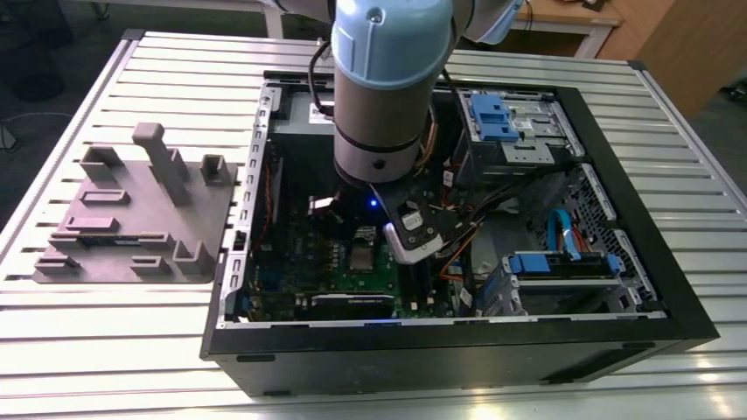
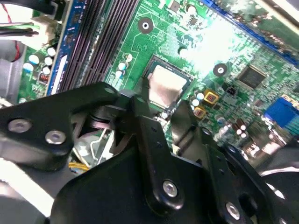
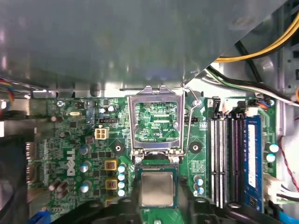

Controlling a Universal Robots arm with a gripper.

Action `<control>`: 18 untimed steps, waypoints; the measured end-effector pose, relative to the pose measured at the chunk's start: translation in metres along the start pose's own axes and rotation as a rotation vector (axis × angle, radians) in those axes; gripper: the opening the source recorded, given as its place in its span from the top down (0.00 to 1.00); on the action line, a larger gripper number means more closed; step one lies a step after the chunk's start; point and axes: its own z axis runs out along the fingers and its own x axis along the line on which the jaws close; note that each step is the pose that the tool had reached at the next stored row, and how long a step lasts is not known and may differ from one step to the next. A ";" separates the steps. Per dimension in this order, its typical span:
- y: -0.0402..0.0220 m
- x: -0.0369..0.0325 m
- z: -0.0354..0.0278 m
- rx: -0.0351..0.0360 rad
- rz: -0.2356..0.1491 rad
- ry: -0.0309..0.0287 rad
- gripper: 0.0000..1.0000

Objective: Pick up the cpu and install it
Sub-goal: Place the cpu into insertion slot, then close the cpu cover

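Your gripper (image 2: pixel 161 109) stands with its two black fingers (image 2: pixel 140 116) spread apart and nothing between them. The tips sit just at the near edge of the cpu (image 2: pixel 166 84); whether they touch it you cannot tell.

The one cpu lies flat in its socket on the motherboard (image 3: pixel 60 140), silvery top up. In the first wrist view the cpu (image 3: pixel 159 189) sits square inside the dark socket border, with dark parts of the gripper on either side of it. The socket's one metal load plate (image 3: pixel 132 126) is swung open next to the cpu, and you see green board through its window.

Your single arm (image 1: pixel 391 79) comes down nearly vertical into the open computer case (image 1: pixel 467 359), its pale grey wrist section upright over the board. In the exterior view the cpu (image 1: pixel 364 256) shows as a small pale square just to the exterior view's left of the tool end.

Around the socket, the second wrist view shows two small yellow-topped parts (image 2: pixel 210 98) close by the cpu. Inside the case you have two blue-fronted drive brackets (image 1: pixel 491 114), both toward the exterior view's right.

The case rests on a slatted metal table (image 1: pixel 117 350). One grey fixture (image 1: pixel 135 219) with several upright posts stands on it, to the exterior view's left of the case.
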 end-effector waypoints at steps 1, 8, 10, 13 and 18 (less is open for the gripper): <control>0.0001 0.0000 -0.0018 -0.0001 0.000 0.0001 0.58; 0.0001 0.0000 -0.0038 -0.0001 0.000 0.0004 0.87; 0.0001 0.0000 -0.0038 -0.0001 0.000 0.0004 0.90; 0.0001 0.0000 -0.0038 -0.0001 0.000 0.0004 0.90; 0.0001 0.0000 -0.0042 -0.0001 0.000 0.0004 0.90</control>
